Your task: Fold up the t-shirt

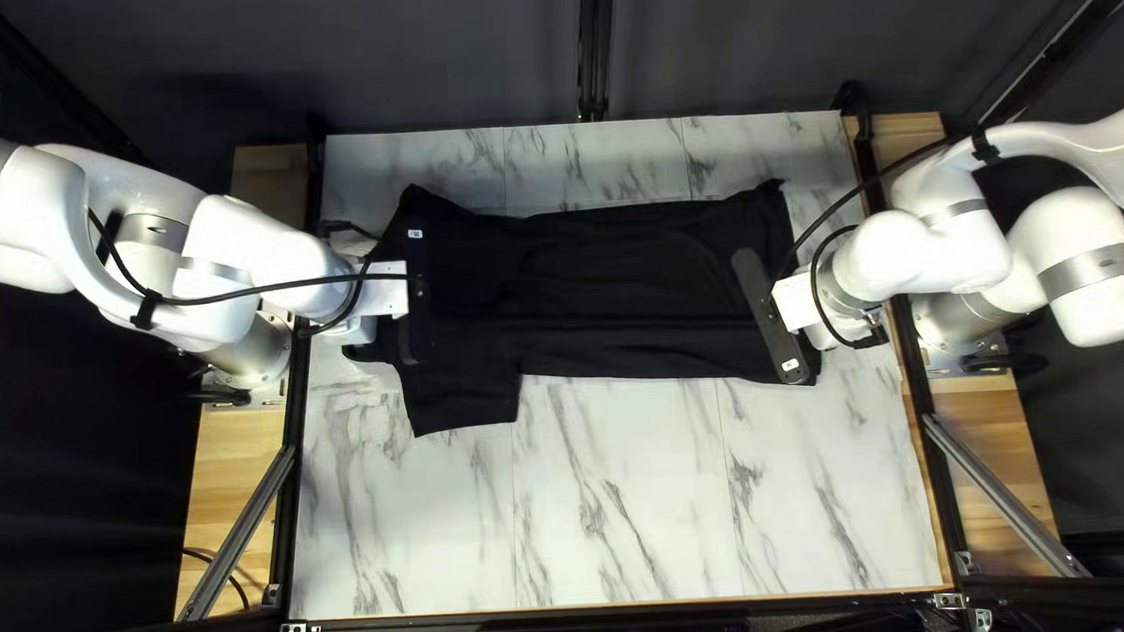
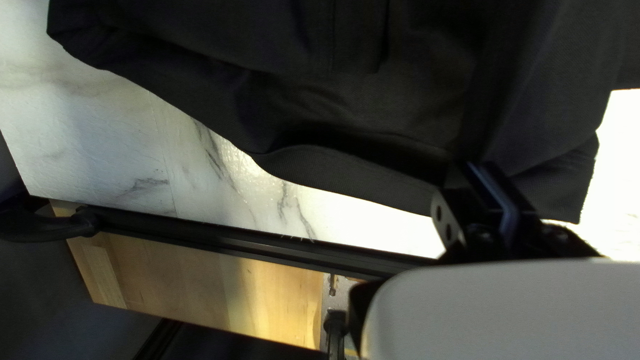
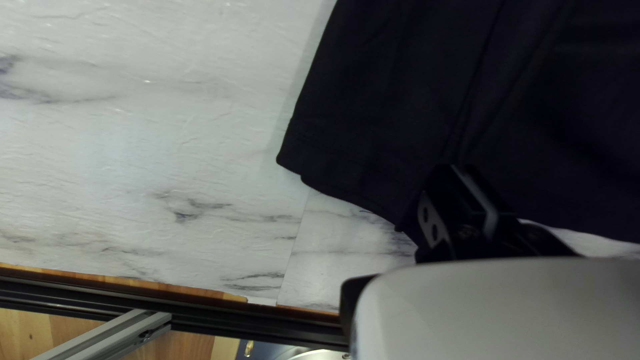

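Observation:
The black t-shirt (image 1: 625, 287) lies lengthwise across the table, its collar end under my left gripper (image 1: 388, 291) and its hem under my right gripper (image 1: 792, 304). One short sleeve points toward the near edge. In the left wrist view, the left gripper (image 2: 483, 183) is shut on the t-shirt (image 2: 373, 100) near the collar, where the cloth rises in a fold. The right wrist view has the right gripper (image 3: 463, 193) shut on the hem of the t-shirt (image 3: 400, 87), with creases running from the fingertips. Both camera bars hide the fingertips from above.
Marble-patterned tabletop (image 1: 636, 505) shows in front of the shirt and in a strip behind it. Black rails (image 1: 292, 497) and wooden side boards (image 1: 230, 468) border the table. A dark curtain (image 1: 727, 38) hangs beyond the far edge.

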